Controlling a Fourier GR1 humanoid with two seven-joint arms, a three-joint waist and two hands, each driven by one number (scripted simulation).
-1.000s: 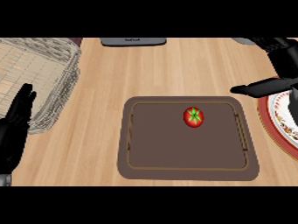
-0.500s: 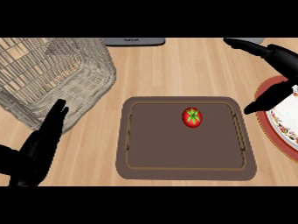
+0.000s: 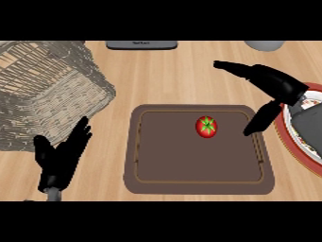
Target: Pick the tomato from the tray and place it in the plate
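Nearest the lower left edge, the left hand (image 3: 62, 157) shows over the desk (image 3: 165, 71), its fingers straight and pointing up. To the right of it, the brown tray (image 3: 191, 177) holds the tomato (image 3: 206, 126) in its far half, with nothing touching it. Just right of the tomato hangs the right hand (image 3: 273, 85), fingers spread and thumb pointing down at the tray's edge, beside the plate (image 3: 304, 158). Farther off on the left stands a wicker basket (image 3: 38, 90).

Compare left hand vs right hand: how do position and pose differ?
Position: left hand sits low, left of the tray; right hand is higher, at the tray's right edge by the plate.
Pose: left hand's fingers lie straight and together, pointing away; right hand's fingers point left, with the thumb spread down toward the tray.
Shared: both black, open, holding nothing, clear of the tomato.
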